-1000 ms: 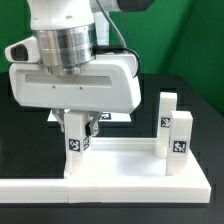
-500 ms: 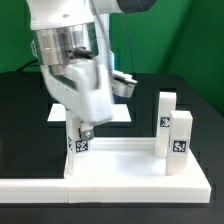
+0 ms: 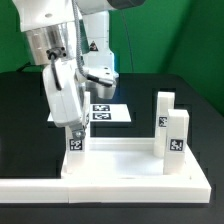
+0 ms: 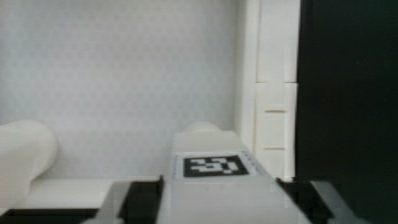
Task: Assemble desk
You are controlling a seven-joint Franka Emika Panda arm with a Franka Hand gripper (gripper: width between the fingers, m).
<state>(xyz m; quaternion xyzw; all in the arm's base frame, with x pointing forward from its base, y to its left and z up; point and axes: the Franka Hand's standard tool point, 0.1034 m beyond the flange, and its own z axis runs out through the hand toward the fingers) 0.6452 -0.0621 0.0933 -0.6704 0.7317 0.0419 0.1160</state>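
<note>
The claw (image 3: 75,128) has twisted round about a leg (image 3: 74,143) standing in the desk top's (image 3: 130,165) near corner, jaws narrowed on it, apparently screwing it home. Two more legs (image 3: 171,125) stand at the top's far end.

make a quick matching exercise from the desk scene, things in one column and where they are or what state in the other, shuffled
Things:
1. gripper
2. leg under the gripper
3. pair of legs
4. marker board

Places or states:
A. lying flat on the black table behind the desk top
B. standing upright on the desk top at the exterior view's right
C. jaws closed around a tagged leg at the exterior view's left
D. upright at the near left corner of the desk top, tag facing the camera

Pairs: 1-C, 2-D, 3-B, 4-A
</note>
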